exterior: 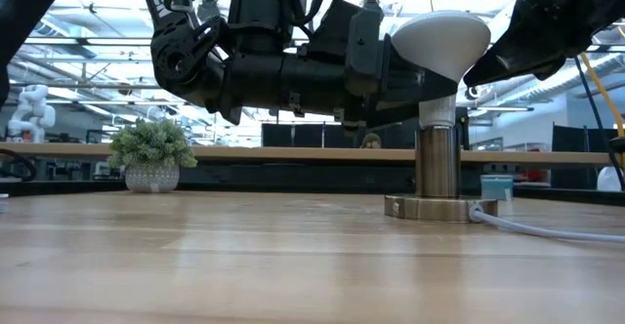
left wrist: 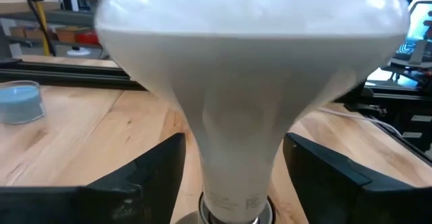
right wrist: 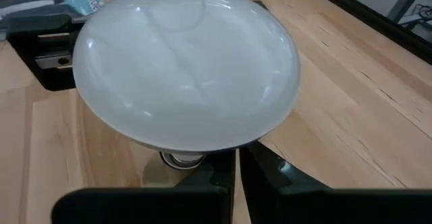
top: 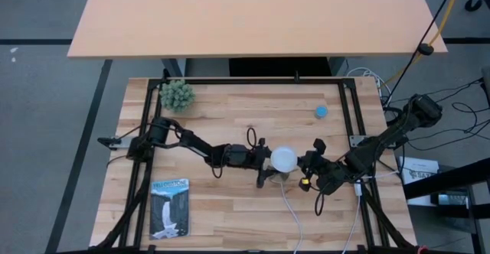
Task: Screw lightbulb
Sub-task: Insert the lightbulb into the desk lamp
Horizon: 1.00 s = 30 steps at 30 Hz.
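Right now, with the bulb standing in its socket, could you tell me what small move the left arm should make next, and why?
Probably close the left end effector on the lightbulb neck and turn again: its fingers stand apart either side without touching, and the screw base appears not fully down in the socket.

One camera looks straight down on the whole tabletop (top: 230, 116). Another sits at tabletop level, facing across into the room. Both wrist cameras are pressed close to the lightbulb (left wrist: 250, 89), which all four views share, near center frame overhead.
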Tool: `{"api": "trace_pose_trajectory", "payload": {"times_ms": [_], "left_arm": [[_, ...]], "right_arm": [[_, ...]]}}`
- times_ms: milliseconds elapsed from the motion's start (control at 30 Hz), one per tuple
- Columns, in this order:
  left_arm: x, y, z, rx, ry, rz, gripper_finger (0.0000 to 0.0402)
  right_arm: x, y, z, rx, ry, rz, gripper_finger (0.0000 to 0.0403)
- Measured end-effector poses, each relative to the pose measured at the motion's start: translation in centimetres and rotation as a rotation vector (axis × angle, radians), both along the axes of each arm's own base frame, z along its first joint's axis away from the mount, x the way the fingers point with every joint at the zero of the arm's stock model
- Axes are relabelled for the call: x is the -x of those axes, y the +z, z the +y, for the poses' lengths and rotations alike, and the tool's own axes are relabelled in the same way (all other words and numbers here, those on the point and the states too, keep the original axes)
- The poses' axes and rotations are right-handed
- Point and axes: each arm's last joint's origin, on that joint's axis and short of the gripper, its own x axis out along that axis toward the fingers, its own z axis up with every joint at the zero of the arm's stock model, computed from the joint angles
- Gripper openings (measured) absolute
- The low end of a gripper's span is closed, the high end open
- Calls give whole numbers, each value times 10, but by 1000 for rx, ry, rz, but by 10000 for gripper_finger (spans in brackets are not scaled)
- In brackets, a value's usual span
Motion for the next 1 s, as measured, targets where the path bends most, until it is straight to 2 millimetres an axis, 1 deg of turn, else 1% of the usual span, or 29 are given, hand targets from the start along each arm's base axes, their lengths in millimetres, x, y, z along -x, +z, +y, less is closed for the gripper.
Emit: {"api": "trace_pose_trajectory", "payload": {"times_ms": [100, 267, 400, 533, 733, 833, 1000], "left_arm": [[0, 1, 0, 0, 0, -3, 256], [1, 9, 0, -15, -2, -5, 256], [1, 5, 1, -35, -3, 37, 256], [1, 1, 1, -40, -5, 75, 257], [1, 2, 1, -42, -5, 68, 257], [1, 1, 1, -42, -2, 71, 257], [1, 2, 2, -43, 0, 70, 257]], "right_arm": [[0, 0, 0, -3, 2, 1, 15], [0, 0, 1, -8, 6, 1, 15], [0, 0, 3, -58, 53, 23, 15], [-2, 1, 5, -91, 70, 2, 15], [-3, 0, 2, -25, 22, -5, 15], [-5, -2, -1, -20, 15, 5, 15], [-12, -8, 3, -34, 73, 34, 15]]}}
